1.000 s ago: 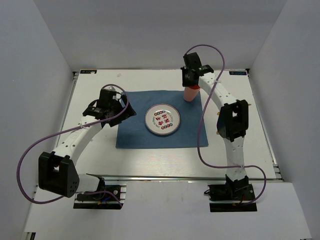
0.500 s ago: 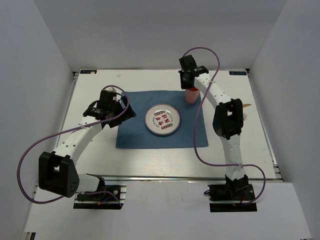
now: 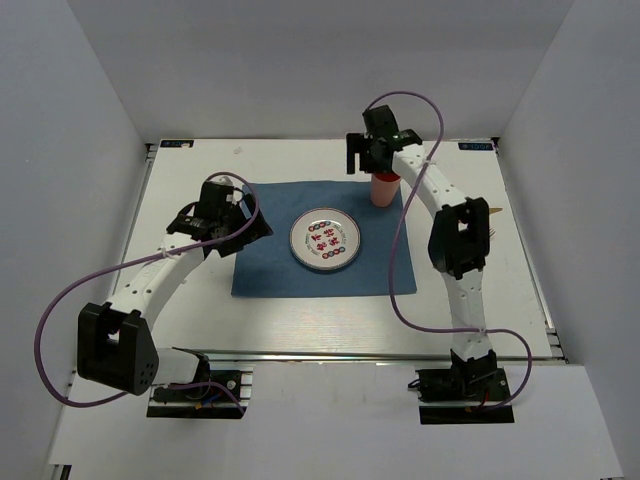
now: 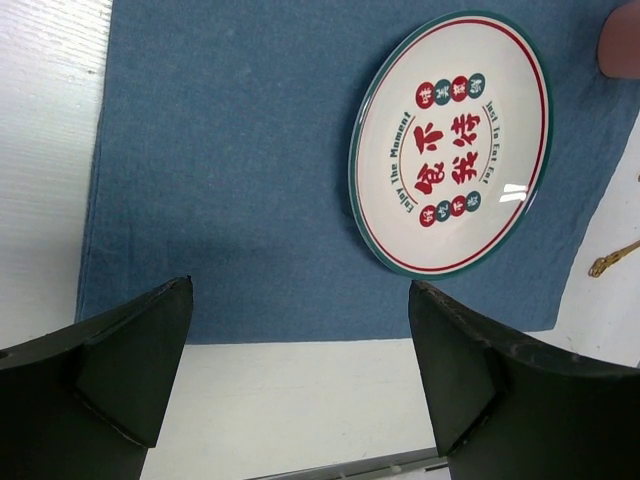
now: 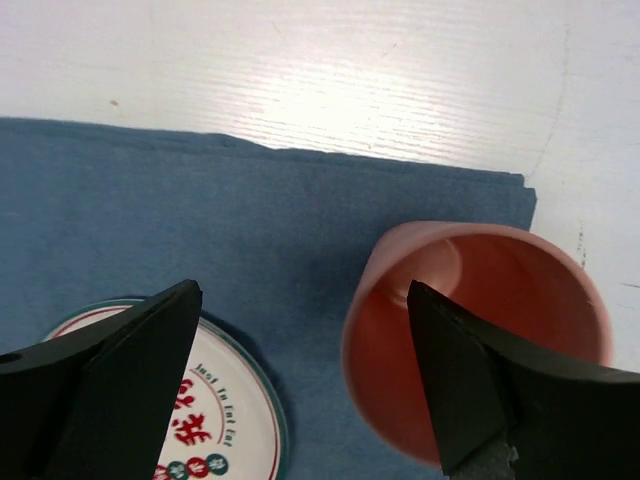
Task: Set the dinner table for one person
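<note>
Bench: the white bench [image 3: 330, 325] carries a blue cloth [image 3: 270, 270] at its middle; the setting is being built on that cloth.
Plate: the printed plate [image 3: 324, 240] lies flat on the cloth, slightly to the right of the cloth's middle.
Cup: the pink cup [image 3: 384, 189] stands upright and empty on the cloth's far right corner, at 1 o'clock from the plate and apart from it.
Right end effector: the right end effector [image 5: 302, 295] hangs above the cup's 9 o'clock side with its jaws spread wide and nothing held. In the wrist view one finger overlaps the cup's rim; contact cannot be told.
Left end effector: the left end effector [image 4: 300, 290] hovers over the cloth's left edge, at 9 o'clock from the plate, wide and empty.
Cutlery: the end of a gold-coloured utensil [image 4: 612, 260] lies on bare bench at 3 o'clock from the cloth; the rest is hidden.
Step in hand, judged: the cup looks placed, and the right arm needs to get clear of it.
Method advised: rise straight up with the jaws wide before any sideways travel. A sweep towards 3 o'clock risks tipping the cup.
Remaining, judged: cutlery is not yet beside the plate.
</note>
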